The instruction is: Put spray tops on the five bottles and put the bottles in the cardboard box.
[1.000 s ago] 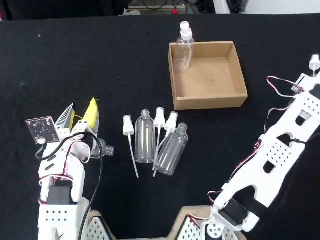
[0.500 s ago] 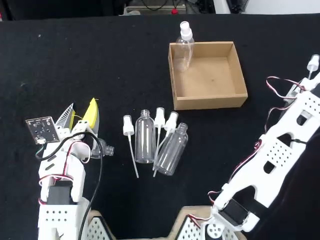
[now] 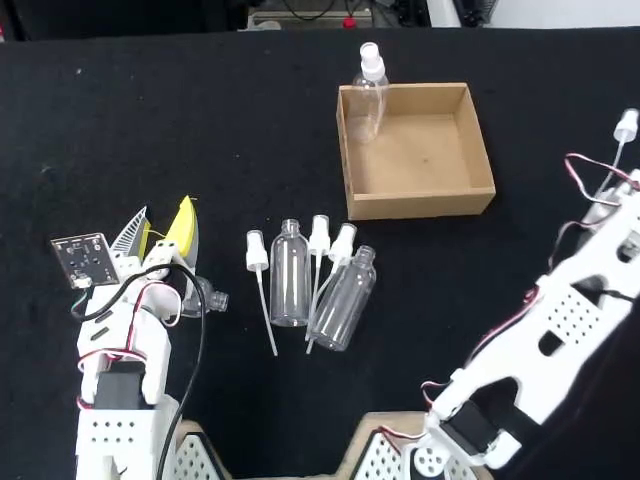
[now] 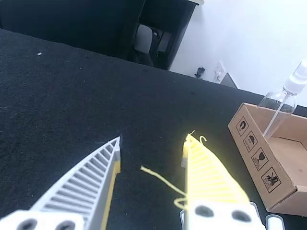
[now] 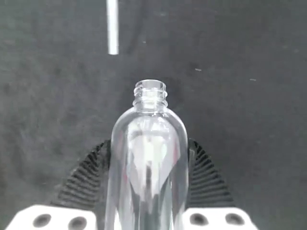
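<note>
Held bottle: a clear uncapped bottle (image 5: 146,158) sits neck-forward in the right pincer (image 5: 149,143), whose black ribbed fingers clamp its two sides.
Tube: a white tube (image 5: 112,28) hangs ahead of that neck, off to one side and not touching it.
Change: the right arm (image 3: 560,320) has drawn its pincer down and back toward the table's near edge since a second ago; everything else lies as it did.
Left pincer: the left pincer (image 4: 152,139) is half open with nothing between its tips, well above the black table (image 4: 57,86).
Loose parts: beside the left pincer lie two clear bottles (image 3: 290,272) and three spray tops (image 3: 256,250), close together. A further bottle neck (image 3: 210,298) pokes out by the left arm.
Cardboard box: the cardboard box (image 3: 415,205) is well ahead of the left pincer, with a capped bottle (image 3: 368,95) leaning in its far corner.
Edges: one spray top (image 3: 626,124) stands at the table's right edge, just past the right arm.
Room: bare black table runs from the left pincer's tips to the box's side wall.
</note>
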`<state>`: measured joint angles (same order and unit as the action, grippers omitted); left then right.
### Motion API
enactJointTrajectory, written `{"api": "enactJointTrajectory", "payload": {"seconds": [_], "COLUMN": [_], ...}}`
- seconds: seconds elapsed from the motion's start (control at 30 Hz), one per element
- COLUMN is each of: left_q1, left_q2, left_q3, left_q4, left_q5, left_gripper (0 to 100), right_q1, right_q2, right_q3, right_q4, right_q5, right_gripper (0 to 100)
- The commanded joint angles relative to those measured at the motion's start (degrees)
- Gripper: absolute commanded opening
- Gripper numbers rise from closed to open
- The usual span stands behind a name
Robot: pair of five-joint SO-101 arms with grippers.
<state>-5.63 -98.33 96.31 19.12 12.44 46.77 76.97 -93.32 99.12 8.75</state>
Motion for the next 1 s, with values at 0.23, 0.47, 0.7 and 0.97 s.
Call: {"api": "enactJointTrajectory", "payload": {"seconds": [0.23, 0.47, 0.7, 0.97], "left_q1": [-0.1, -0.1, -0.1, -0.1], "left_q2": [-0.9, -0.9, -0.9, -0.9], "left_q3": [1.4, 1.4, 1.4, 1.4], "left_q4": [-1.1, -1.1, -1.1, -1.1], "left_q5": [0.4, 0.4, 0.4, 0.4], "left_gripper": [20, 20, 20, 20], "right_q1": [1.4, 0.6, 2.3, 2.0], "right_q2": [-5.6, -6.0, -8.7, -21.5], "right_q3": [-2.2, -2.2, -2.1, 7.7], "right_q4": [2.0, 2.1, 2.2, 2.3], "right_q5": [1.5, 0.9, 0.4, 0.4], "right_gripper": [6.1, 6.0, 6.0, 6.4]}}
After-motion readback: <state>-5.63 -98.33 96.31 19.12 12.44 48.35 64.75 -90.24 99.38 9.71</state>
